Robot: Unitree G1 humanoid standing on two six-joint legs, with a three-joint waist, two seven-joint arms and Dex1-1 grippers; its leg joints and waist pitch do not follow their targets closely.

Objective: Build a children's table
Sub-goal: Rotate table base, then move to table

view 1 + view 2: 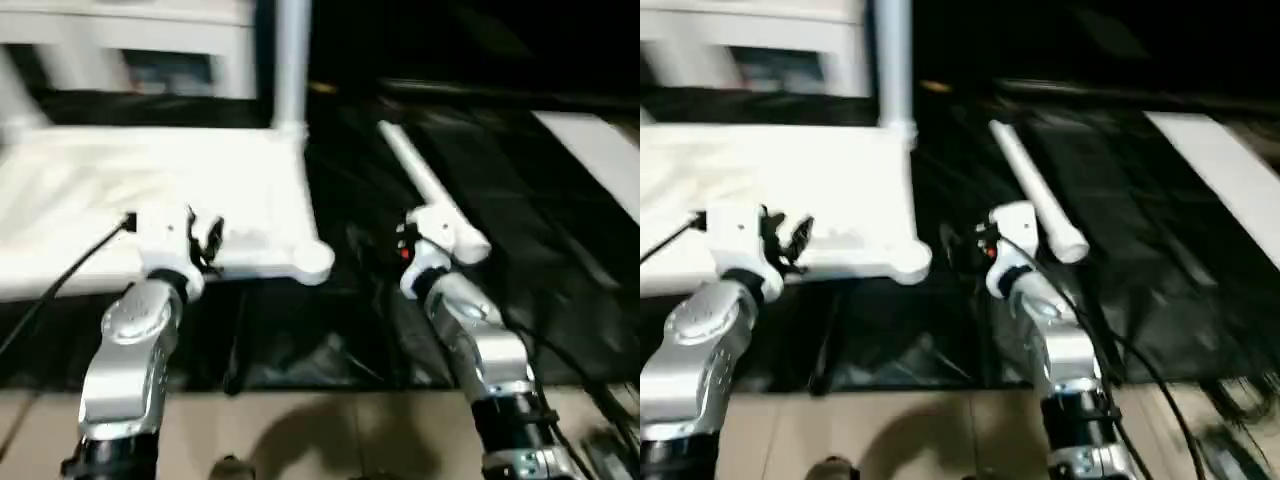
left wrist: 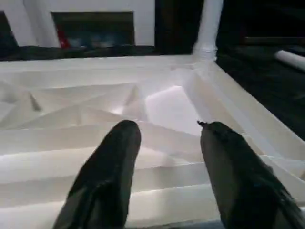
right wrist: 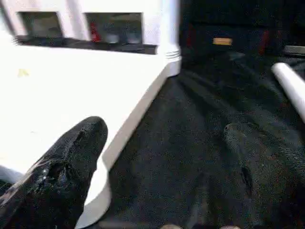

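Note:
The white tabletop (image 1: pixel 150 190) lies upside down on a black sheet, its ribbed underside (image 2: pixel 86 114) facing up. One white tube leg (image 1: pixel 291 60) stands upright in the far right corner socket. A second leg (image 1: pixel 425 185) lies loose on the sheet to the right of the tabletop. My left gripper (image 2: pixel 167 131) hovers open over the ribs near the tabletop's front edge, holding nothing. My right gripper (image 3: pixel 164 129) is open and empty above the black sheet, between the tabletop's near right corner (image 1: pixel 315 262) and the loose leg (image 3: pixel 290 86).
A white cabinet with glass doors (image 1: pixel 130 45) stands behind the tabletop. A flat white panel (image 1: pixel 600 150) lies at the far right on the sheet. Beige floor tiles (image 1: pixel 300 430) run along the sheet's front edge. A black cable (image 1: pixel 70 270) trails from my left wrist.

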